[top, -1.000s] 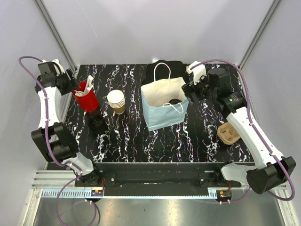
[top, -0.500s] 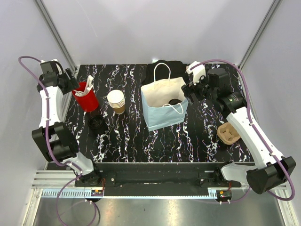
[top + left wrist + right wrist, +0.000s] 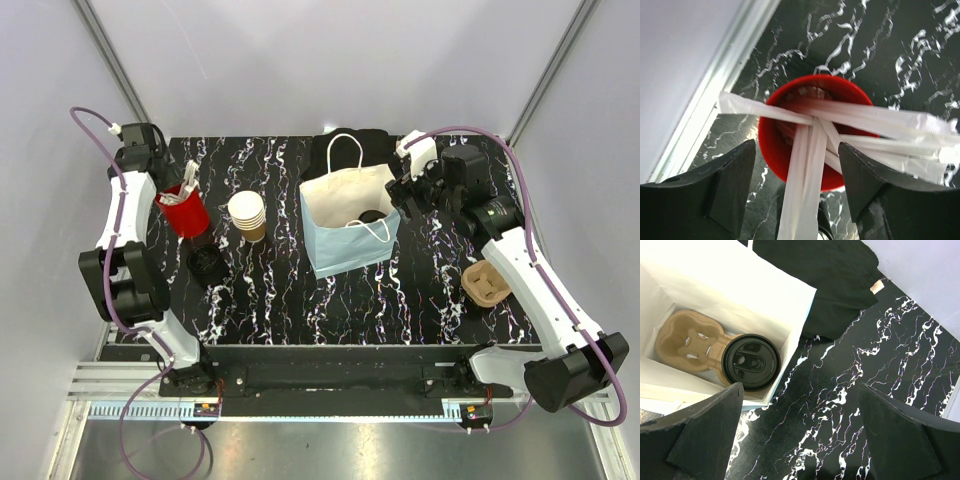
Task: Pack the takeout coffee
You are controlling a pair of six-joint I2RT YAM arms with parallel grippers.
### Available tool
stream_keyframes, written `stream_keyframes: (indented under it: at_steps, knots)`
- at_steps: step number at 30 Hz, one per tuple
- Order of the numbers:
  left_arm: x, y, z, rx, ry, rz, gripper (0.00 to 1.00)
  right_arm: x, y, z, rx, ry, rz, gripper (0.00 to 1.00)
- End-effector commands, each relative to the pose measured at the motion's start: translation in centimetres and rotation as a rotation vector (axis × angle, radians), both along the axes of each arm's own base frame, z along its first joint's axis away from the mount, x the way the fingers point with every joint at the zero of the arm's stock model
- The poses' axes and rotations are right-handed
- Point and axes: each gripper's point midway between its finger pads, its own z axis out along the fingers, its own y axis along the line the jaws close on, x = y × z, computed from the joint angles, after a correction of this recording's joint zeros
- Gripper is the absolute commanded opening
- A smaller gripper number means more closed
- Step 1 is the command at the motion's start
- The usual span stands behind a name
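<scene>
Takeout coffee (image 3: 751, 362): one tan cup under a round black lid, standing inside the paper bag (image 3: 765, 285), at the bag's right end, seated in one end of a brown pulp carrier (image 3: 687, 340) lying on the bag floor. The right wrist view gives this plainly; the top view shows only a dark disc (image 3: 370, 215) inside the bag (image 3: 345, 255) and hides the carrier in it. Right tool (image 3: 800, 390): jaws wide apart, gripping nothing, hovering above the bag's right rim; in the top view it (image 3: 410, 190) sits at the bag's right edge. Left tool (image 3: 796, 150): jaws apart, straws between the pads but not gripped, poised above the red cup (image 3: 771, 145) with the wrapped white straws (image 3: 810, 160) fanning out of it; whether a pad touches the cup I cannot tell. Only the top view shows the left tool (image 3: 150, 165) at the far left corner of the tabletop (image 3: 290, 300), the red cup (image 3: 185, 213) beside it, the stack of tan cups (image 3: 248, 215), a black lid stack (image 3: 207, 262) near the red cup, and a second carrier (image 3: 487, 283) lying at the right, well apart from the bag. Black cloth (image 3: 825, 285) lies behind the bag. Count: one lidded coffee, one bag, two carriers, one red cup, one cup stack; straws too overlapped to count.
</scene>
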Motion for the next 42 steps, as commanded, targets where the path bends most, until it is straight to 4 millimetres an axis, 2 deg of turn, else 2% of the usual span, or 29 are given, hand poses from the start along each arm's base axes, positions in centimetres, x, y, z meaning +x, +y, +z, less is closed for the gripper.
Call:
stream_keyframes:
  at_steps: [1,9,18,23,28,32,36,40,42]
  knots:
    - [1.1,2.0,3.7,0.104,-0.088,0.107,0.69,0.2,0.3,1.1,0.032,-0.035,0.008,1.0]
    - [0.3,2.7,3.9,0.147,-0.074,0.143,0.66,0.1,0.5,1.0,0.035,-0.029,0.02,1.0]
    - [1.2,3.0,2.9,0.141,-0.057,0.162,0.6,0.0,0.6,0.8,0.036,-0.024,0.025,1.0]
    - [1.7,3.0,2.8,0.137,-0.06,0.163,0.49,0.0,0.6,0.6,0.036,-0.017,0.027,1.0]
    - [1.7,3.0,2.5,0.134,-0.054,0.167,0.45,-0.1,0.6,0.7,0.036,-0.019,0.028,1.0]
    - [1.6,3.0,2.0,0.131,-0.041,0.167,0.38,-0.1,0.7,0.7,0.036,-0.017,0.032,1.0]
    - [1.6,3.0,1.6,0.135,-0.03,0.164,0.39,-0.1,0.7,0.7,0.037,-0.017,0.033,1.0]
    - [1.3,3.0,1.5,0.139,-0.024,0.16,0.51,-0.2,0.7,0.7,0.038,-0.018,0.035,1.0]
    - [1.0,2.9,1.0,0.12,-0.019,0.165,0.51,-0.2,0.7,0.7,0.037,-0.017,0.034,1.0]
